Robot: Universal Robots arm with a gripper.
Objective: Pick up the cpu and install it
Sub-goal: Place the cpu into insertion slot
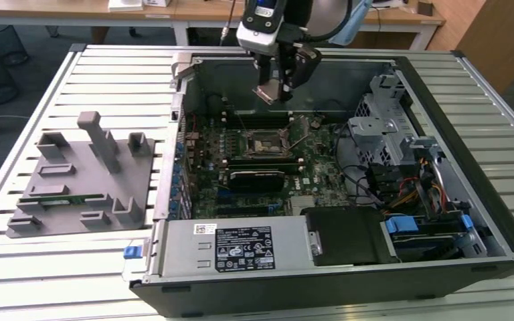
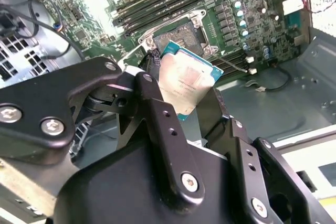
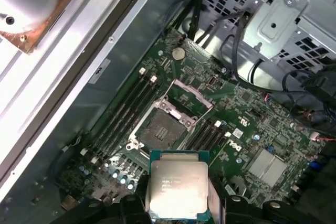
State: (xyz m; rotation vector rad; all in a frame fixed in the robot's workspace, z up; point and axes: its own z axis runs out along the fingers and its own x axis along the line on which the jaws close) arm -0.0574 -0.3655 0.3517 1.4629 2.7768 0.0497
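Observation:
My gripper (image 1: 275,92) hangs over the open computer case (image 1: 436,87), shut on the cpu (image 1: 268,93), a flat square chip with a silver top. In both wrist views the cpu (image 2: 186,80) (image 3: 177,190) sits clamped by its edges between the black fingers (image 2: 152,103). The chip is held in the air, apart from the board. Below it on the green motherboard (image 1: 315,160) lies the open cpu socket (image 1: 266,142) (image 2: 176,38) (image 3: 164,129), with its metal frame lifted and nothing in it.
Drive cage (image 1: 382,127) and cable bundles (image 1: 400,184) crowd the case toward the exterior view's right. A power supply (image 1: 230,247) fills the near end. A grey fixture tray (image 1: 78,180) holding a green memory stick (image 1: 65,198) stands on the slatted table (image 1: 61,267).

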